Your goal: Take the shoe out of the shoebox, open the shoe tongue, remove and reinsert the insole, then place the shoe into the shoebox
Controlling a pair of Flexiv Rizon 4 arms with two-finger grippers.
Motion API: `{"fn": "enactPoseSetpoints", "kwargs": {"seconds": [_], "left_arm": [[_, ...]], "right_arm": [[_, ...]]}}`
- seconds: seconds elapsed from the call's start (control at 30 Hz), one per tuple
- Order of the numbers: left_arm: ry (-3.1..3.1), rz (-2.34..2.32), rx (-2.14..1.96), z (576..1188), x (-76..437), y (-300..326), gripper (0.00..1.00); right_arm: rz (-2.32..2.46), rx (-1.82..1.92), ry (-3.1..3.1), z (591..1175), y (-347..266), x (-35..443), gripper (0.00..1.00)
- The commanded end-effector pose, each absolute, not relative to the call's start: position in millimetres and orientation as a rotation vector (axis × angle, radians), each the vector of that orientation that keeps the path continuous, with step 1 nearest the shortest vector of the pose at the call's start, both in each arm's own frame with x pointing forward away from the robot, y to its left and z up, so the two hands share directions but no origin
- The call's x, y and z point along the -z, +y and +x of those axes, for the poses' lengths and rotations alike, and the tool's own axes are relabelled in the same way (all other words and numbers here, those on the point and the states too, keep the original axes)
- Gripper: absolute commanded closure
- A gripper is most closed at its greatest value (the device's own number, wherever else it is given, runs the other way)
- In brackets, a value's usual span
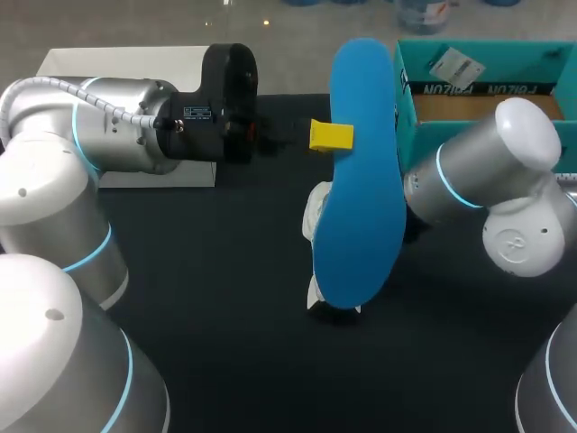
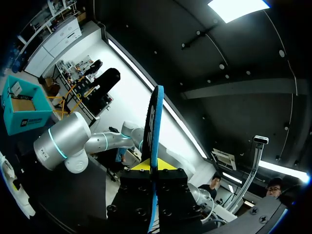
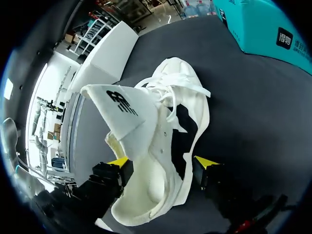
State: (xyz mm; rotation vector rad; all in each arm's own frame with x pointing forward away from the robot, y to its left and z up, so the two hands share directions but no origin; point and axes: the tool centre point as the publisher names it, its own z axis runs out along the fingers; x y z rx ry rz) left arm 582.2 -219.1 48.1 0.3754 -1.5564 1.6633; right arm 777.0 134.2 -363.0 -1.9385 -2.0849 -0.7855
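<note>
A long blue insole (image 1: 361, 171) hangs upright above the table's middle, and my left gripper (image 1: 331, 135) is shut on its edge. In the left wrist view the insole (image 2: 155, 131) runs edge-on between the yellow tips of that gripper (image 2: 155, 168). Under the insole a white shoe (image 1: 315, 216) lies on the black table. The right wrist view shows the shoe (image 3: 161, 146) with its tongue (image 3: 124, 109) folded up and its laces loose. My right gripper (image 3: 162, 163) stands open, one finger on each side of the shoe's heel end.
The teal shoebox (image 1: 406, 99) stands open at the back right, also seen behind my right arm (image 1: 478, 180). A white box (image 1: 117, 63) lies at the back left, under my left arm. The table's front is bare black cloth (image 1: 243, 361).
</note>
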Motion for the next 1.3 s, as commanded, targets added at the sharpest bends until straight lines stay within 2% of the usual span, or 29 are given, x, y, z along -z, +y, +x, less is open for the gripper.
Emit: {"fn": "enactPoseSetpoints", "kwargs": {"seconds": [0.03, 0.37, 0.43, 1.3], "left_arm": [[-1.554, 0.375, -1.665, 582, -48, -220, 1.0], [-1.554, 0.375, -1.665, 582, -48, -220, 1.0], [-1.554, 0.375, -1.665, 582, -48, -220, 1.0], [-1.554, 0.375, -1.665, 582, -48, -220, 1.0]], "right_arm": [[-1.915, 0.864, -2.099, 767, 118, 348, 0.0], [-1.915, 0.864, -2.099, 767, 118, 348, 0.0], [-1.823, 1.001, -1.972, 764, 116, 345, 0.0], [-1.571, 1.154, -1.681, 757, 54, 233, 0.0]]}}
